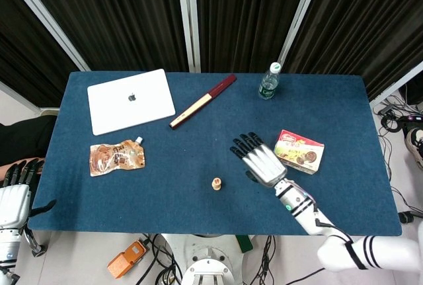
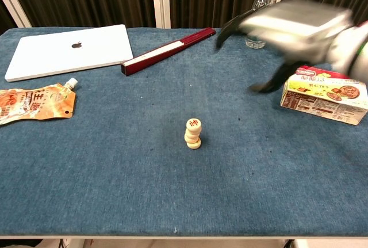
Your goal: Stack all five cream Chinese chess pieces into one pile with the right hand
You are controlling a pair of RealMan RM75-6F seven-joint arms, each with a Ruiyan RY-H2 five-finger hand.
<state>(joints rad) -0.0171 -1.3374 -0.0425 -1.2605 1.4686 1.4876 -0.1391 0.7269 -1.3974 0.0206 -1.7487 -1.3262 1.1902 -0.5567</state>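
The cream chess pieces stand in one small, slightly uneven pile (image 1: 216, 183) (image 2: 194, 134) on the blue table, red character on the top piece. My right hand (image 1: 260, 159) (image 2: 287, 29) is raised above the table to the right of the pile, well apart from it, fingers spread and holding nothing; it is motion-blurred in the chest view. My left hand (image 1: 14, 189) hangs off the table's left edge, fingers extended, holding nothing.
A biscuit box (image 1: 298, 151) (image 2: 325, 93) lies just right of my right hand. A water bottle (image 1: 268, 81) stands at the back, a red-and-cream stick (image 1: 201, 102) left of it. A white laptop (image 1: 131, 100) and an orange pouch (image 1: 116, 157) lie at left.
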